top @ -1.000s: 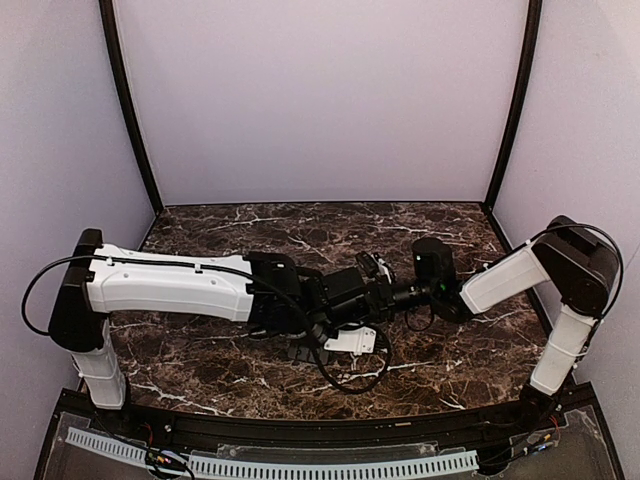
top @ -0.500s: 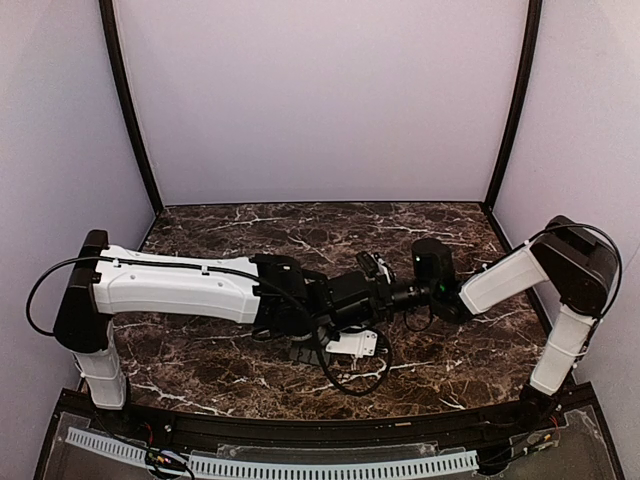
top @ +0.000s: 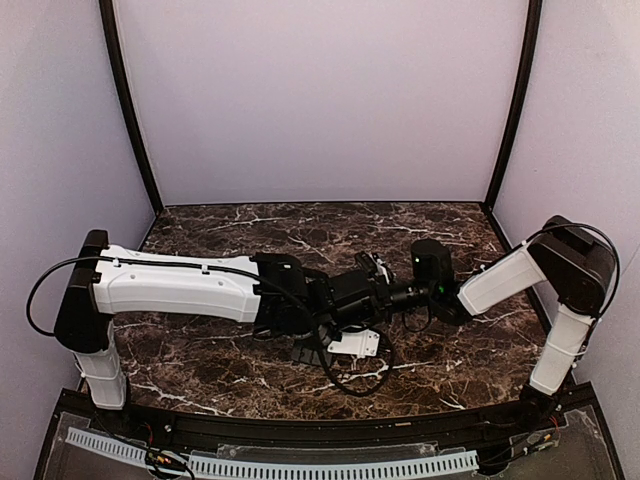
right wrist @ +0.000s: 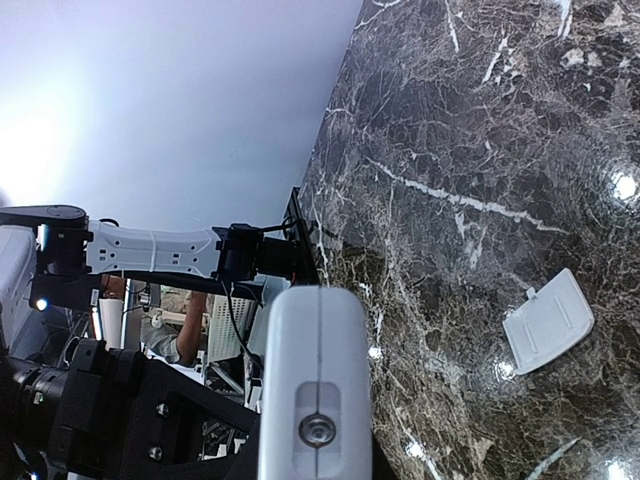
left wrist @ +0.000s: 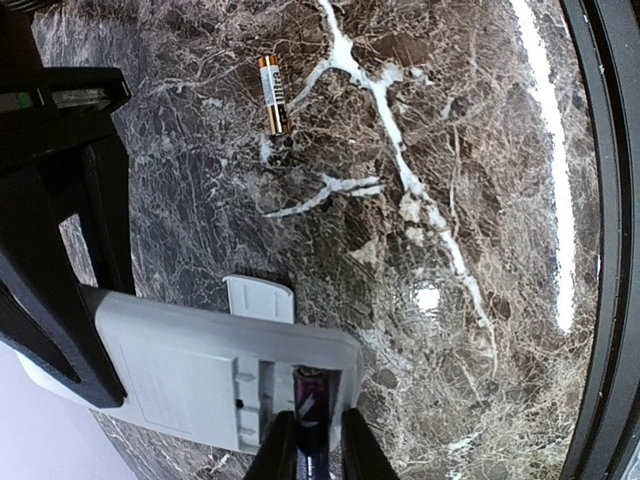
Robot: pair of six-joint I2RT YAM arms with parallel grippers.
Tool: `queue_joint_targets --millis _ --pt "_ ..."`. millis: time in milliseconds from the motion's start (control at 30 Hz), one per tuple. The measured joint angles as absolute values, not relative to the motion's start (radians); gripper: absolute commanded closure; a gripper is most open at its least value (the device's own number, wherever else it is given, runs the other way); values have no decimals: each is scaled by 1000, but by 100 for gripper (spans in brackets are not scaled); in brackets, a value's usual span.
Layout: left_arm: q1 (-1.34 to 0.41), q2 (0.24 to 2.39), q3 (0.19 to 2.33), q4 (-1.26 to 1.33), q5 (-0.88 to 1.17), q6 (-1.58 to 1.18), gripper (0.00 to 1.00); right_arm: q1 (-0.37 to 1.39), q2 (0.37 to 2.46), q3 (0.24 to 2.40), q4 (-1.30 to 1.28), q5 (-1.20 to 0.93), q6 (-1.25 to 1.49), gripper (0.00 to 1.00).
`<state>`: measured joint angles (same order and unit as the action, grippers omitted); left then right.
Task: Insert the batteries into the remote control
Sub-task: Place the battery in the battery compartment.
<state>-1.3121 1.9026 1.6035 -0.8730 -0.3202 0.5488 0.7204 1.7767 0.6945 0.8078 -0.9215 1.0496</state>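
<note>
Left arm (top: pixel 175 285) and right arm (top: pixel 495 282) meeting over centre of marble desk (top: pixel 200 235), white remote control (top: pixel 352 343) partly showing beneath, black cable (top: pixel 350 391) looped beside it

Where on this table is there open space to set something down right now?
Bare marble runs along the back wall, and between the remote control and the front rim. The middle is crowded: right hand holding it, left hand with a battery, cover and loose battery alongside.

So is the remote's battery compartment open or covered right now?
Open: the compartment in the remote control is uncovered, and the cover lies on the table beside it.
</note>
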Motion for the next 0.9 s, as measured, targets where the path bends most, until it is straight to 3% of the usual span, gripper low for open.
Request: queue_joint_targets --millis 367,567,900 --pt "-1312 1901 1604 -870 -313 547 63 721 1777 694 826 -931 1052 100" --pt "-1314 1879 1604 -854 -310 540 59 721 1782 694 838 -932 1052 100" --pt "-1305 1617 1481 -649 -294 461 54 691 1792 672 900 -941 1070 100"
